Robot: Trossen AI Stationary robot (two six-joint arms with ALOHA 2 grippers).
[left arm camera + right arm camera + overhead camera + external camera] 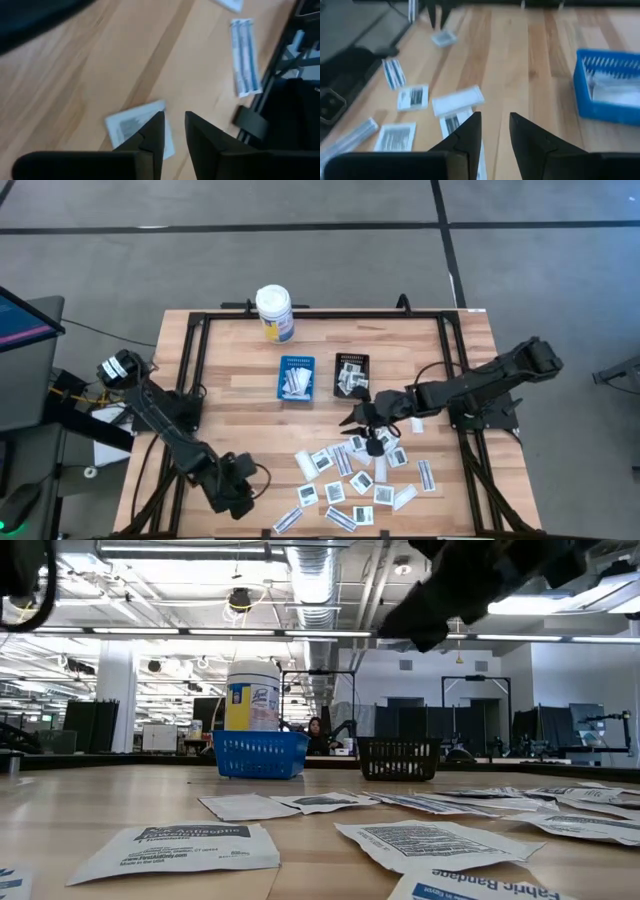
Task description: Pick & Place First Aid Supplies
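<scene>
1. Right gripper sits over the top edge of the packet scatter, just below the black tray. In its wrist view its fingers stand a narrow gap apart with nothing between them, so it's open and empty.
2. Left gripper is low at the front-left of the surface, just left of the scatter. Its fingers are also parted a little and hold nothing; a squarish packet lies flat right under the tips.
3. The first aid supplies are spread flat across the front-right of the surface, squarish printed packets mixed with narrow strips, some overlapping. A few already lie in the blue tray and in the black tray.
4. Handling, as I judge it: paper packets, very light, thin, floppy, not fragile. They lie flush on the wood, so a straight pinch will likely slide off.
5. You'd do best to take one by an edge or corner, preferably a raised or overlapping one, and grip a single packet only.
</scene>
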